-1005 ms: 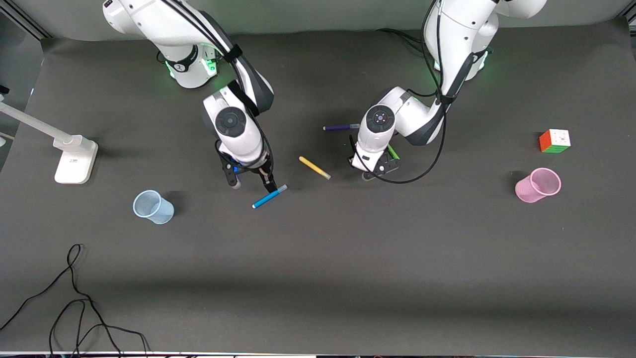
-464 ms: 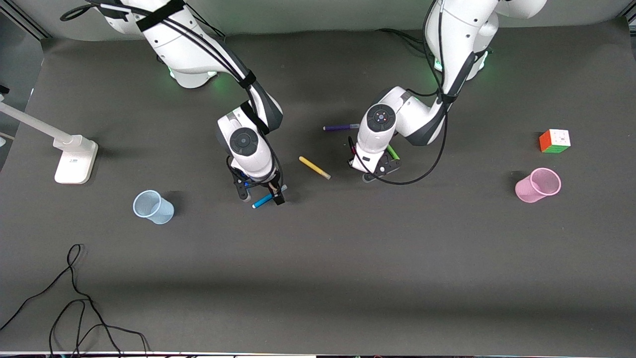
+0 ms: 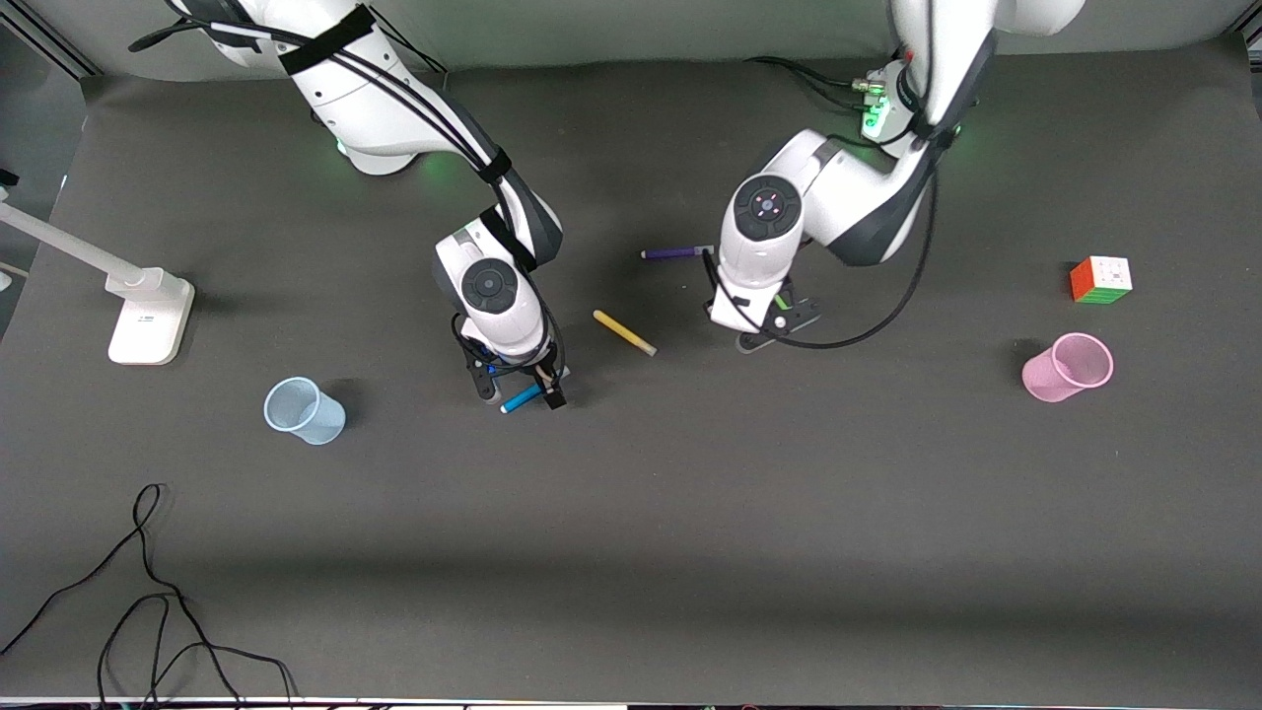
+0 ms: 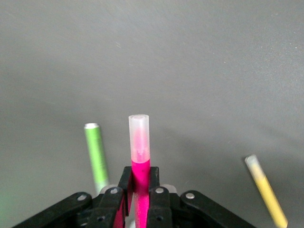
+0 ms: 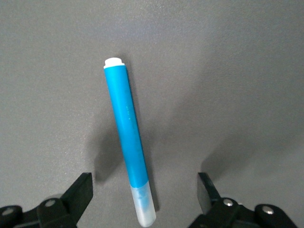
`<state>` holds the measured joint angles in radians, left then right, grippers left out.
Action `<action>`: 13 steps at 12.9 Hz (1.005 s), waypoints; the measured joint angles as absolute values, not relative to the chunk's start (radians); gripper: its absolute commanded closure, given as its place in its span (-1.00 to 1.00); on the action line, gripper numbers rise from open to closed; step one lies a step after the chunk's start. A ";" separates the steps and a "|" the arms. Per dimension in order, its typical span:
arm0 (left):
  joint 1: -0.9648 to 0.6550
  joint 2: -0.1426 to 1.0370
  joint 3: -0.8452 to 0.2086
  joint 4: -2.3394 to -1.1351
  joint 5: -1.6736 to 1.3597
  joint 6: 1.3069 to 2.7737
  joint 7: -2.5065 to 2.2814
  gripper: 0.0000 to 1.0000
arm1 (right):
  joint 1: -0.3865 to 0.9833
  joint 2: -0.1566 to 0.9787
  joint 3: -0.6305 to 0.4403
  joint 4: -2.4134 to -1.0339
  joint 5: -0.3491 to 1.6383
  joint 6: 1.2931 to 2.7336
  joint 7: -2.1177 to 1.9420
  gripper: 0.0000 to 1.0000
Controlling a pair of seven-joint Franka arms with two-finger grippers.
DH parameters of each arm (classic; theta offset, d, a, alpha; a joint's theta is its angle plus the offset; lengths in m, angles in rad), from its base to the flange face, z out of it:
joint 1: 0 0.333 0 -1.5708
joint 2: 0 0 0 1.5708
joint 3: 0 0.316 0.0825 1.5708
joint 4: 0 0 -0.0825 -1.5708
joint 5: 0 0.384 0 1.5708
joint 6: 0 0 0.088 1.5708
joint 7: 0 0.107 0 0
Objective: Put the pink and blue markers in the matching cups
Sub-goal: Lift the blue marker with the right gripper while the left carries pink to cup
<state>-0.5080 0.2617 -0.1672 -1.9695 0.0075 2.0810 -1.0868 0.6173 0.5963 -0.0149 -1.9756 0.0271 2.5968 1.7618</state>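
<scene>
The left tool [image 4: 138, 202] is clenched on the pink marker [image 4: 139, 156] — lifted off the counter [image 3: 690, 513] above the green marker [image 4: 96, 154], near the yellow marker [image 3: 624, 333]. The right tool [image 5: 142, 199] straddles the blue marker [image 5: 127, 142] with its fingers spread — the marker lies flat between them. The blue cup [image 3: 303, 410] and pink cup [image 3: 1067, 367] stand toward opposite ends.
</scene>
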 measured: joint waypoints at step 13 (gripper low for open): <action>-0.147 0.010 -0.150 -1.902 0.067 1.807 0.151 1.00 | 0.618 0.597 -0.016 -1.964 -0.002 2.599 1.722 0.68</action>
<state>-0.1474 0.0099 -0.1503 -1.9018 0.0673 1.8073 0.1509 0.6184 0.5970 -0.0155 -1.9638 -0.0015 2.5995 1.7218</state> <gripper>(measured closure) 0.828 0.683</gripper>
